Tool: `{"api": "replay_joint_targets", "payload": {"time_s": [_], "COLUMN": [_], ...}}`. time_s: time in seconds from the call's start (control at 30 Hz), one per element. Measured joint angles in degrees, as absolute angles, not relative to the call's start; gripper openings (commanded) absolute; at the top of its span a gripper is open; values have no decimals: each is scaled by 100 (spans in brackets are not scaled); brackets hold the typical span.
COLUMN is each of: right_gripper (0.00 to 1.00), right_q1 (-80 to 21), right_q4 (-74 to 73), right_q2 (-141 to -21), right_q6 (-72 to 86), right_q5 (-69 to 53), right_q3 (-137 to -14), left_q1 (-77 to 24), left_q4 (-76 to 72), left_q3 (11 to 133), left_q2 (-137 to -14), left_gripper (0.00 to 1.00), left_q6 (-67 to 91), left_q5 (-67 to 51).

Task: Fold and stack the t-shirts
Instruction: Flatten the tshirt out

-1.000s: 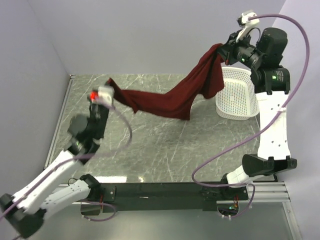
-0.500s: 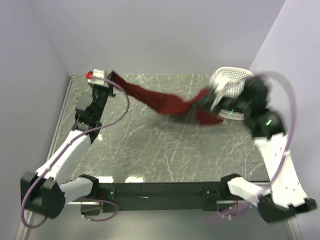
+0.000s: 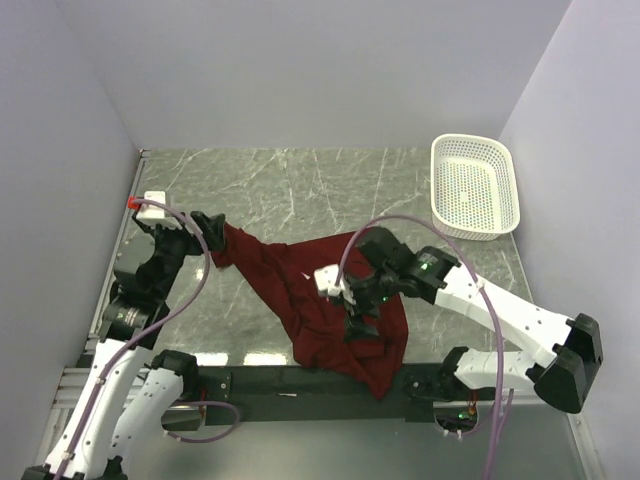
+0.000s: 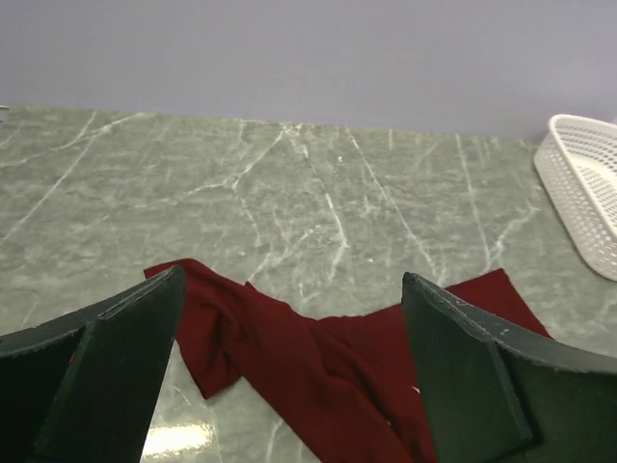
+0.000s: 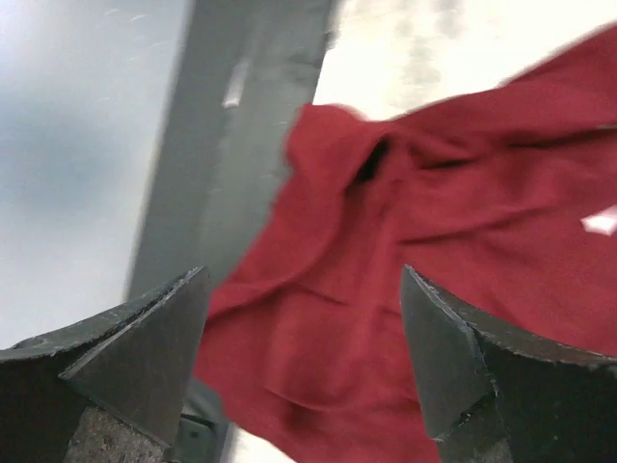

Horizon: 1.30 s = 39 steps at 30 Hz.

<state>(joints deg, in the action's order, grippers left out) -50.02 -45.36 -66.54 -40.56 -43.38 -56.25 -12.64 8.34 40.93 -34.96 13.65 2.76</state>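
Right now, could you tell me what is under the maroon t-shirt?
The t-shirt lies on the marble table, its near end over the black rail; anything beneath is hidden.

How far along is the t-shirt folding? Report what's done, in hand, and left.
Done: the maroon t-shirt lies on the table, rumpled, with one end spilling over the near edge. In hand: nothing. The left fingers and right fingers stand open above the cloth. Left: flatten it, fold it, stack it. No fold shows yet.
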Motion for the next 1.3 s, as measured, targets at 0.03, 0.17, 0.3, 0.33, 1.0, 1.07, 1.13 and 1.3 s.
{"api": "replay_joint_targets", "payload": {"time_s": [0.03,0.17,0.3,0.33,1.0,1.07,1.13,1.3], "right_gripper": [85,83,81,81,78,78,78,78], "right_q1": [-4923,-3774,-2333,-2106,-1098,-1063,-1024,-989], "right_q4": [-4554,-4237,-3575,-3420,-2985,-2967,-2961,-2961], "right_q2": [-6694,-6646,-6582,-6567,-6698,-6696,-6696,-6696], "right_q6": [-4075,-3861,-3275,-3122,-2189,-2189,-2189,-2189], "right_q5": [-4248,-4320,-4366,-4403,-4466,-4475,-4491,-4547], "right_q3": [-5784,-6110,-5725,-5507,-5011,-5011,-5011,-5011], "left_q1": [-1264,-1245,-1352,-1505,-5660,-5662,-5660,-5655], "left_q4": [996,1188,871,794,3433,3632,3857,4200], "left_q3": [4163,4250,4128,4084,6943,7048,7052,7091], "left_q2": [-3411,-3514,-4294,-4565,-10132,-10401,-10534,-10626], "left_gripper": [99,100,99,99,71,70,65,30], "left_q6": [1472,1793,2388,2571,6952,7150,7297,7450], "left_q5": [250,-508,-1863,-2027,1389,1500,1612,1920]}}
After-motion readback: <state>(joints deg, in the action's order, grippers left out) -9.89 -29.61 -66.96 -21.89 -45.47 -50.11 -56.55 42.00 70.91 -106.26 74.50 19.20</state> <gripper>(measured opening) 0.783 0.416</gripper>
